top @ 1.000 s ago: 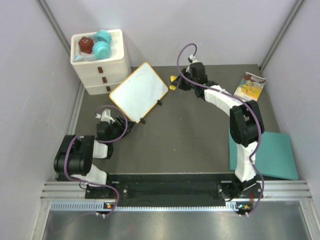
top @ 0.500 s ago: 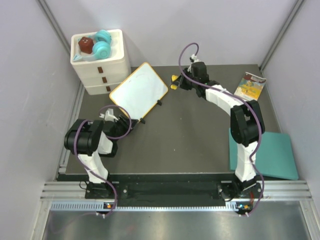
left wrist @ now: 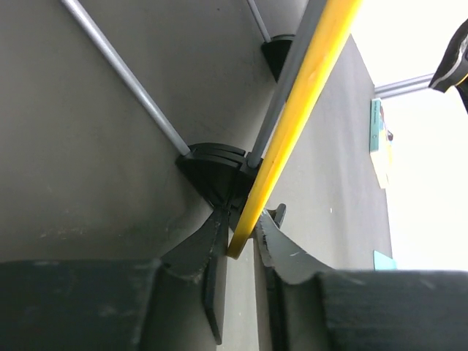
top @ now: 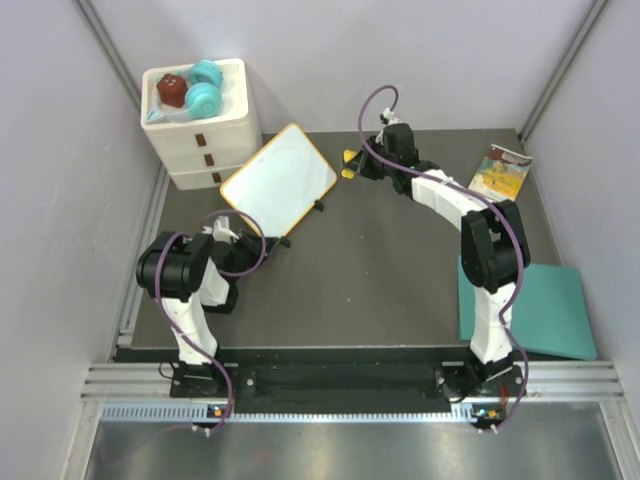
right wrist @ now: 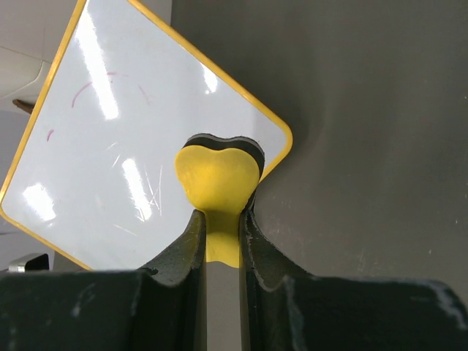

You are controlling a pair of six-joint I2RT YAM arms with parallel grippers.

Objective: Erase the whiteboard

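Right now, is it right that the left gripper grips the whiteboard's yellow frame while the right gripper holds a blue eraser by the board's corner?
Almost: the eraser is yellow, not blue, as the right wrist view shows. The left gripper does grip the whiteboard's yellow frame, and the right gripper holds that eraser by the board's corner.

The left end effector (left wrist: 241, 228) has moved in and closed on the whiteboard (left wrist: 310, 95) at its frame edge.

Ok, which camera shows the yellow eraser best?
The right wrist view: the heart-shaped yellow eraser fills the middle, pinched in the right gripper. The top view shows it only as a yellow speck; the left wrist view shows none clearly.
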